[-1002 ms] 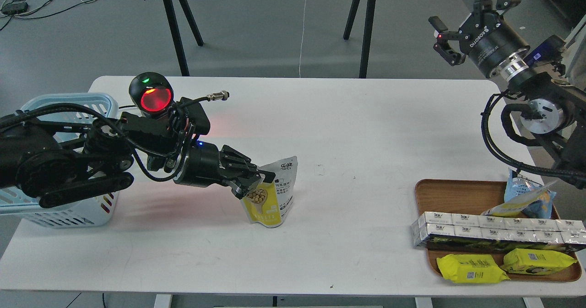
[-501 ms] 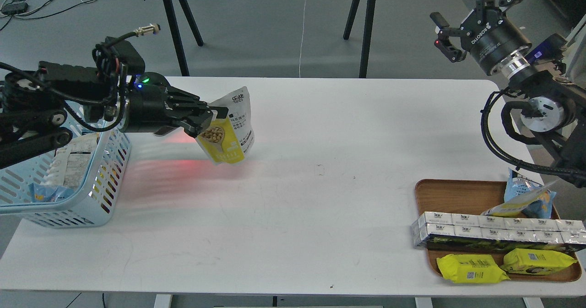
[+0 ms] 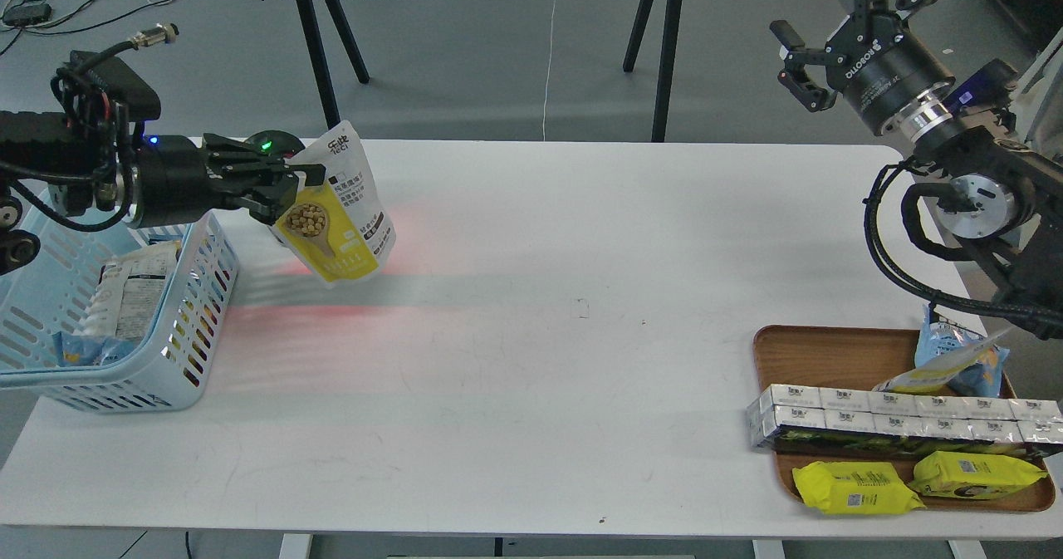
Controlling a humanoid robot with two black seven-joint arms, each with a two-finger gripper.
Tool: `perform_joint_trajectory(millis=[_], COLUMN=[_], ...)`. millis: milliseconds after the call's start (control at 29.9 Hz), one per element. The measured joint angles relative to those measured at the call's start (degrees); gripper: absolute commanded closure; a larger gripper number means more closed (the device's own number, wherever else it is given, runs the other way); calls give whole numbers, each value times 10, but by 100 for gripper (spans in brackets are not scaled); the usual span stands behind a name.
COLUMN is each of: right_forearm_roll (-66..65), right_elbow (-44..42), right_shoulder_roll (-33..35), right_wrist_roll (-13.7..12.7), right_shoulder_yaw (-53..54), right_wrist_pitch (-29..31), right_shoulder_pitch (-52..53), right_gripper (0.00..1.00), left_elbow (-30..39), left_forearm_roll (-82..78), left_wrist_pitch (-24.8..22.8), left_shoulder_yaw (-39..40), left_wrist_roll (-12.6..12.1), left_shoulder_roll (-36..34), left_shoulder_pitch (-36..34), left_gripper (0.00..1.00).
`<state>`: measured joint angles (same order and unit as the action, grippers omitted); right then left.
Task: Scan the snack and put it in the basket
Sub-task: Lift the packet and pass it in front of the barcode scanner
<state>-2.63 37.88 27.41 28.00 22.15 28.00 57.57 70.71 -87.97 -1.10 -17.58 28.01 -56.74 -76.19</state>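
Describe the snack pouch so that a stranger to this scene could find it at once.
Look at the left end of the white table, beside the light blue basket. There the left gripper holds the pouch in the air. It alone has a white top, a yellow bottom and a picture of beans.

We see a white table (image 3: 565, 360) carrying a light blue basket (image 3: 187, 326) at left and a brown tray (image 3: 768, 347) at right.
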Motion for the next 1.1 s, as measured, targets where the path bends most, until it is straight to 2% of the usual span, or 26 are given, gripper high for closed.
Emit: perform_joint_trajectory(millis=[401, 635, 835, 969, 1102], right_forearm_roll=[1, 1, 1, 1, 1], right_elbow=[15, 37, 38, 37, 35], right_shoulder_roll=[3, 3, 3, 3, 3], right_wrist_roll=[0, 0, 0, 0, 0], right_shoulder_yaw=[2, 2, 2, 2, 3], right_wrist_pitch=[0, 0, 0, 0, 0], right_shoulder_pitch=[-1, -6, -7, -8, -8], right_gripper=[1, 1, 1, 1, 1], left_elbow=[-41, -103, -119, -104, -66], left_forearm_roll=[-3, -1, 1, 1, 0], left_wrist_pitch=[2, 1, -5, -7, -15], left_shoulder_yaw=[8, 5, 4, 6, 13], left_wrist_roll=[0, 0, 0, 0, 0], left_shoulder_roll=[6, 77, 100, 87, 17], left_shoulder_pitch=[-7, 3, 5, -3, -17], left_gripper=[100, 100, 100, 100, 100])
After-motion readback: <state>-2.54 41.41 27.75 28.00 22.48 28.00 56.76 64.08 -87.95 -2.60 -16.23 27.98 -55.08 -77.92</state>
